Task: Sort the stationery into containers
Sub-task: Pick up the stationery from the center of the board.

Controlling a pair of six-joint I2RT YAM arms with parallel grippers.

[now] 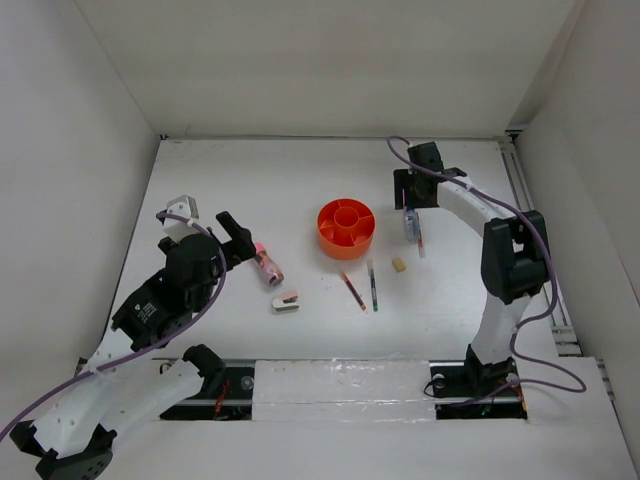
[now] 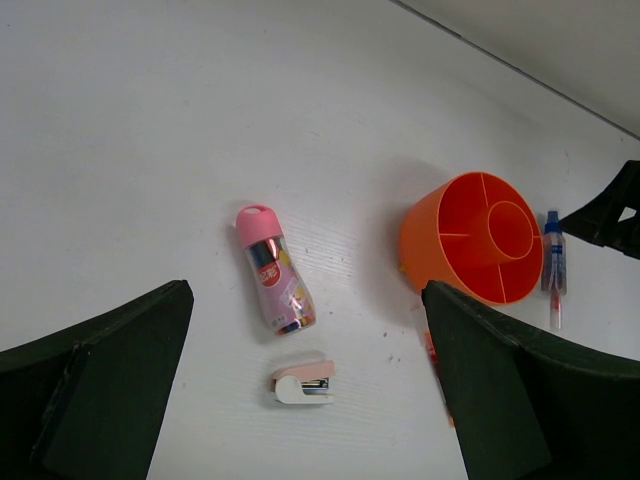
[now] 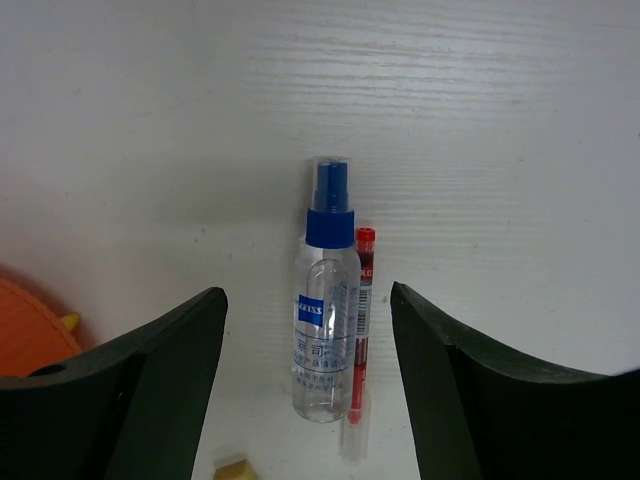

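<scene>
The orange organizer tub (image 1: 346, 228) stands mid-table and shows in the left wrist view (image 2: 478, 238). A pink-capped clear tube (image 1: 268, 265) (image 2: 273, 270) and a white-and-pink stapler (image 1: 286, 302) (image 2: 303, 383) lie to its left. My left gripper (image 1: 232, 238) (image 2: 305, 290) is open and empty above them. A red pen (image 1: 353, 290), a dark pen (image 1: 372, 285) and a tan eraser (image 1: 399, 265) lie in front of the tub. My right gripper (image 1: 415, 190) (image 3: 308, 292) is open above the blue-capped bottle (image 1: 410, 224) (image 3: 327, 330), which has a red clear-barrelled pen (image 3: 360, 320) beside it.
White walls enclose the table on the left, back and right. A small grey bracket sits on my left arm. A rail runs along the right edge (image 1: 520, 190). The tub's edge (image 3: 30, 335) and the eraser (image 3: 232, 468) show in the right wrist view.
</scene>
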